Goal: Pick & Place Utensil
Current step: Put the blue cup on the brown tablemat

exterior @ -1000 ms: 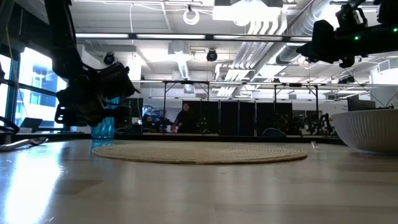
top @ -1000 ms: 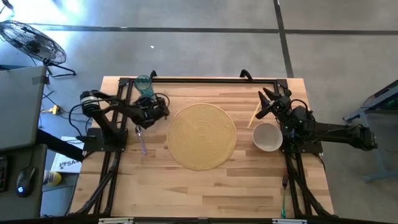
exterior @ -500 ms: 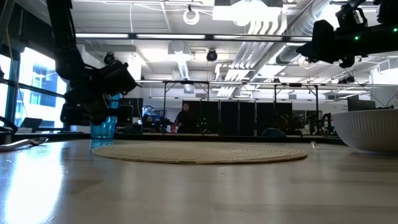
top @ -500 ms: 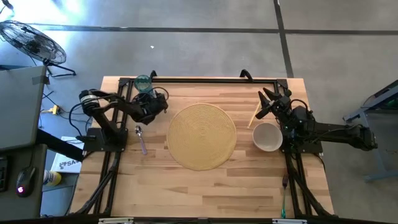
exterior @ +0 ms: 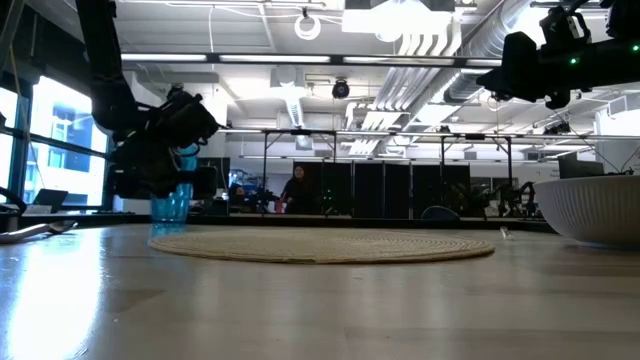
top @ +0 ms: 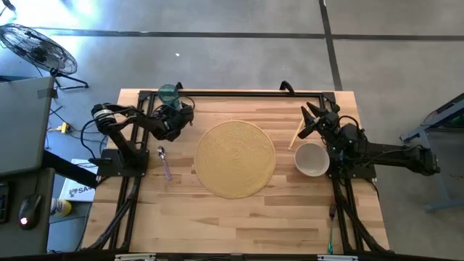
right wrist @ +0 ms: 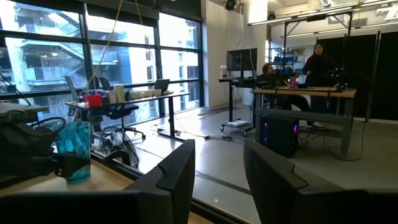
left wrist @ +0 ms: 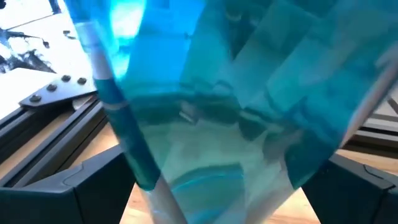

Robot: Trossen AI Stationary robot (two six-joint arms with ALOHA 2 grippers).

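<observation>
left gripper [top: 172, 116] is hovering at the far left of the table [top: 239, 217], right against the blue cup [top: 168, 93]; in the left wrist view the cup [left wrist: 217, 106] is filling nearly the whole picture, with a dark finger [left wrist: 68, 186] showing on either side of it, so the fingers are sitting spread around the cup, though whether they are pressing on it cannot be told. in the low view the gripper [exterior: 165, 140] is hanging just in front of the cup [exterior: 170, 205], which is standing upright on the table.

spoon [top: 164, 162], the task's utensil, is lying on the bare wood nearer than the left gripper and just left of the round woven mat [top: 235, 158], touching neither.

right gripper [top: 313, 118] is waiting at the far right of the table, above and just beyond the white bowl [top: 311, 159], its fingers [right wrist: 177, 180] standing apart and pinching nothing. a pale stick [top: 296, 135] is lying just left of the bowl, between it and the mat. a green-handled fork [top: 330, 228] is lying near the right edge, well apart from the bowl.

a person [right wrist: 318, 62] is standing at a desk in the room beyond.
</observation>
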